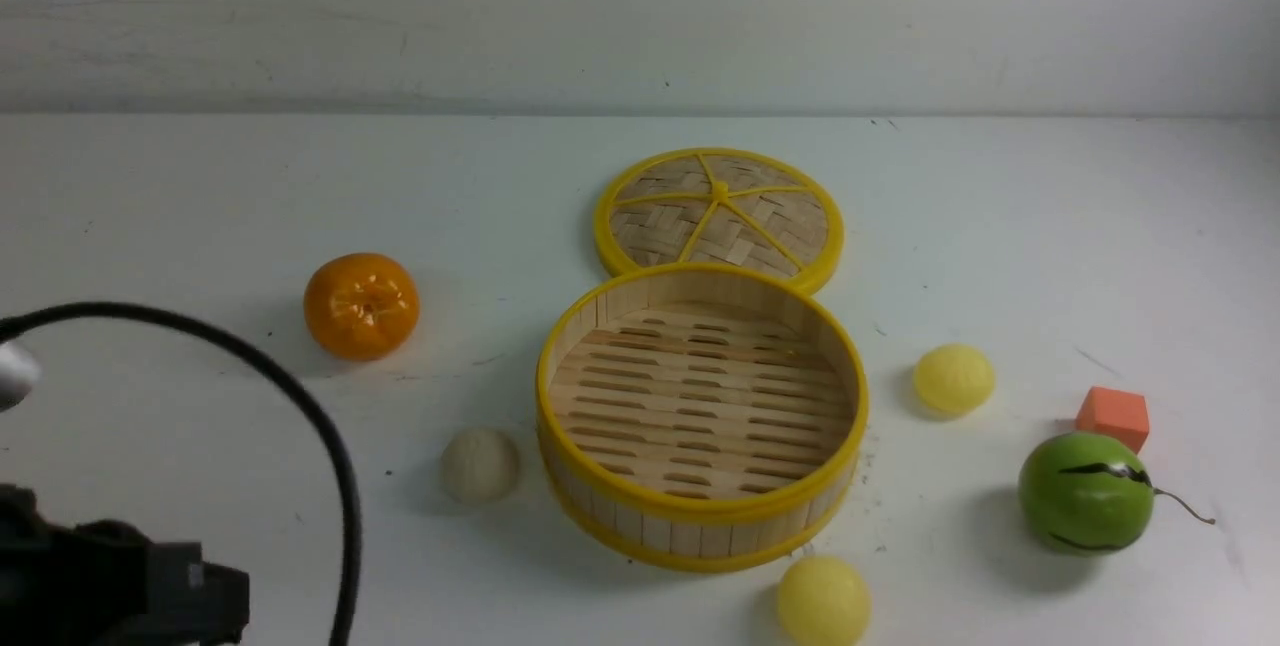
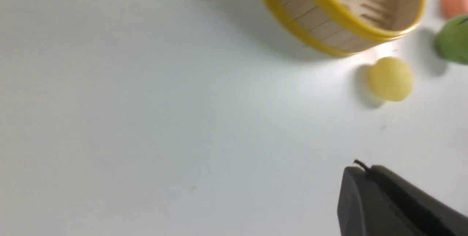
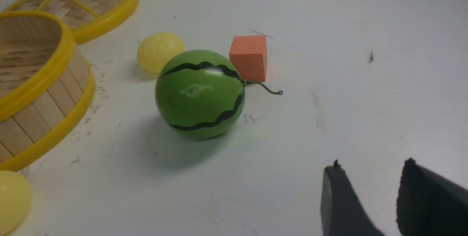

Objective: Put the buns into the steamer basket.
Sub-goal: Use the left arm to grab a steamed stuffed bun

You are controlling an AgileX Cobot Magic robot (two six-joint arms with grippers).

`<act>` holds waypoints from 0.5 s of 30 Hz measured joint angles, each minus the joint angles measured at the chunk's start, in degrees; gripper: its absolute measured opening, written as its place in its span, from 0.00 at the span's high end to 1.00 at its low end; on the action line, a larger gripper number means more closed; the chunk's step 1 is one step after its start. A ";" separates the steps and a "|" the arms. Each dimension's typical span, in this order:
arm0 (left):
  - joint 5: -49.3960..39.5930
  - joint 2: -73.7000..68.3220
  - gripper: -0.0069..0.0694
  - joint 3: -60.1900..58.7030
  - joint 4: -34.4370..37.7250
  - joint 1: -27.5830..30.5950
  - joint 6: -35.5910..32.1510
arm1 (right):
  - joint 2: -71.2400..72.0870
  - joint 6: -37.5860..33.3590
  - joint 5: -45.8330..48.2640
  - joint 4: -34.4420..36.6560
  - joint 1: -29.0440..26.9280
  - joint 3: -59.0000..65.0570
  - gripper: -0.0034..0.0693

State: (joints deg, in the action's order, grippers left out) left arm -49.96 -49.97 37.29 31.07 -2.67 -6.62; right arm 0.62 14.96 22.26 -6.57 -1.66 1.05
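The steamer basket (image 1: 700, 526) stands empty mid-table. An off-white bun (image 1: 480, 466) lies just left of it. One pale yellow bun (image 1: 953, 379) lies to its right and another (image 1: 823, 601) in front of it. My left gripper (image 2: 365, 170) is shut on nothing and hangs over bare table. It is apart from the front yellow bun (image 2: 390, 79) and the basket (image 2: 329, 27). My right gripper (image 3: 371, 168) is open with nothing between its fingers, short of the melon. The right yellow bun (image 3: 160, 51) lies beyond the melon.
The woven lid (image 1: 718, 216) lies flat behind the basket. An orange (image 1: 361, 306) sits at the left. A green striped melon (image 1: 1085, 491) and an orange cube (image 1: 1112, 416) stand at the right. My left arm (image 1: 100, 586) and its black cable fill the near-left corner.
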 joint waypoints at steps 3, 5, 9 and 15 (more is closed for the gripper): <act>-1.60 -11.07 0.93 5.90 -2.76 -0.14 -0.48 | 0.00 0.00 0.00 0.00 0.00 0.00 0.62; -2.26 -16.26 0.93 8.98 -3.38 -2.32 -0.54 | 0.00 0.00 0.00 0.00 0.00 0.00 0.62; -2.14 -22.04 0.93 13.75 -8.25 -12.23 1.67 | 0.00 0.00 0.00 0.00 0.00 0.00 0.62; -2.07 -32.44 0.93 23.76 -21.30 -22.43 9.72 | 0.00 0.00 0.00 0.00 0.00 0.00 0.62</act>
State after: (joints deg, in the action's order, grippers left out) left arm -52.03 -82.41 61.05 9.77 -25.11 3.11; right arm 0.62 14.96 22.26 -6.57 -1.66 1.05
